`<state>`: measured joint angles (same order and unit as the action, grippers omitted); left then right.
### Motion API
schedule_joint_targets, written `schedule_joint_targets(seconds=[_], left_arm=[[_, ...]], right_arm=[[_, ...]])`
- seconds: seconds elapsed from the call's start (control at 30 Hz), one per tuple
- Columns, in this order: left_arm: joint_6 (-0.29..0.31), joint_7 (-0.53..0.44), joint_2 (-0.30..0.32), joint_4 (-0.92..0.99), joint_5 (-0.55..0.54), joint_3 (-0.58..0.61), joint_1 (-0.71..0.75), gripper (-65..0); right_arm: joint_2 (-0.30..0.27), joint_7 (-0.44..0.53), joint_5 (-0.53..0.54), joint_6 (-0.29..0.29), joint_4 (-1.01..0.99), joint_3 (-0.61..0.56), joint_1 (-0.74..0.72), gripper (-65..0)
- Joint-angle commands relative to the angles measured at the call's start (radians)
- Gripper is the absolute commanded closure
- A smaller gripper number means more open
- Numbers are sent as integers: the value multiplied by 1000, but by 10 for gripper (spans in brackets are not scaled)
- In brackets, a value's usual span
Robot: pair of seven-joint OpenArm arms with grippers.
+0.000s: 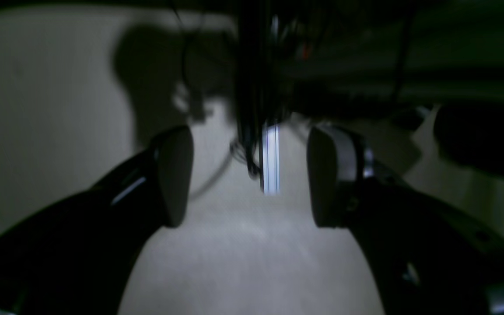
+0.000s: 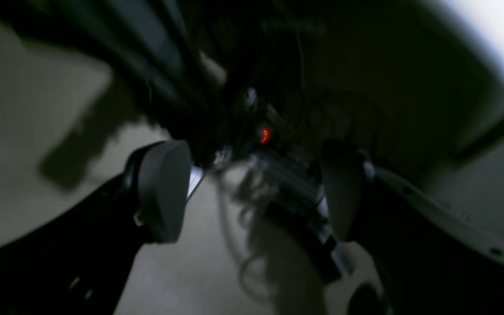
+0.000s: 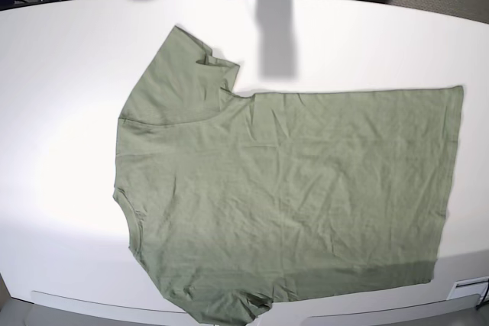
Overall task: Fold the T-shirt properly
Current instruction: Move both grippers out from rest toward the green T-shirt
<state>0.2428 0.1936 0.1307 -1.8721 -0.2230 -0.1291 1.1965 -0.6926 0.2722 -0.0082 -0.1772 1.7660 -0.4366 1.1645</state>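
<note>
Here, in the base view, the T-shirt (image 3: 290,196) lies spread flat on the white desk (image 3: 61,97), with no arm over it. Its collar edge is at the left side, one short sleeve points to the far left corner of the cloth, and the other sleeve reaches the near edge of the desk at the bottom. The straight hem is at the right side. The green cloth is wrinkled over the whole body. A dark shadow falls on the desk just beyond the upper sleeve.

In the right wrist view, the right hand (image 2: 252,190) is released: its two dark pads stand well apart and nothing is between them. One of the fingers (image 2: 164,190) is on the left of this picture. Under the hand is bare grey floor, and ahead of it are dark cables and a small red light. The picture is blurred and dim, and the T-shirt does not show near this hand.

In the left wrist view, the left hand (image 1: 250,177) is also released, its pads far apart and holding nothing. Below it is only grey floor. Ahead of it hang dark cables and a bright metal strip.
</note>
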Motion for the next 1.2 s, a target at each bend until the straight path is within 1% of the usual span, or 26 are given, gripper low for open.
schedule_joint_targets(seconds=[0.0, 0.07, 0.1, 0.2, 0.27, 0.33, 0.4, 0.47, 0.53, 0.6, 0.7, 0.8, 0.87, 0.97, 1.07, 1.1, 1.13, 1.17], left_arm=[[-10, -15, 0, -43, -3, -1, 21, -403], [-37, -14, 0, -108, 11, -1, 23, -403], [-45, -14, 0, -138, 39, -1, 23, -403], [-45, -15, 0, -220, 117, -1, 19, -403], [-45, -16, 0, -260, 142, -1, 7, -403], [-45, -48, 0, -286, 166, -1, -14, -403], [-46, -84, 0, -298, 183, -1, -46, -403], [-45, -90, 0, -302, 182, -1, -83, -403], [-45, -90, 0, -302, 184, -1, -119, -403], [-45, -89, 0, -301, 220, -1, -154, -403], [-46, -90, 0, -301, 298, -1, -208, -403], [-45, -90, 0, -301, 313, -1, -243, -403], [-45, -90, 0, -301, 313, -1, -257, -403], [-45, -94, 0, -301, 328, -1, -268, -403], [-45, -110, 1, -301, 434, -1, -281, -403], [-45, -117, 1, -302, 472, -1, -287, -403], [-45, -121, 1, -302, 505, -1, -292, -403], [-45, -120, 1, -302, 531, -1, -298, -403]], right_arm=[[-11, 15, 4, -35, 38, -2, 25, -467], [-21, 16, 4, -79, 97, -2, 30, -467], [-23, 15, 4, -104, 122, -2, 30, -467], [-23, 19, 0, -181, 193, -2, 28, -467], [-22, 19, -58, -209, 236, -2, 22, -467], [-22, 19, -132, -221, 269, -2, 3, -467], [-22, 19, -178, -256, 293, -2, -27, -467], [-19, 19, -204, -319, 302, -2, -69, -467], [-16, 19, -226, -396, 301, -2, -123, -467], [-12, 16, -256, -441, 301, -2, -182, -467], [31, -12, -262, -495, 301, -2, -253, -467], [74, -66, -276, -518, 294, -2, -295, -467], [87, -72, -338, -519, 278, -2, -317, -467], [78, -79, -475, -519, 237, -1, -350, -467], [73, -80, -600, -518, 154, -1, -394, -467], [63, -84, -641, -516, 121, -2, -412, -467], [48, -106, -681, -512, 89, -2, -427, -467], [32, -150, -726, -499, 60, -3, -441, -467]])
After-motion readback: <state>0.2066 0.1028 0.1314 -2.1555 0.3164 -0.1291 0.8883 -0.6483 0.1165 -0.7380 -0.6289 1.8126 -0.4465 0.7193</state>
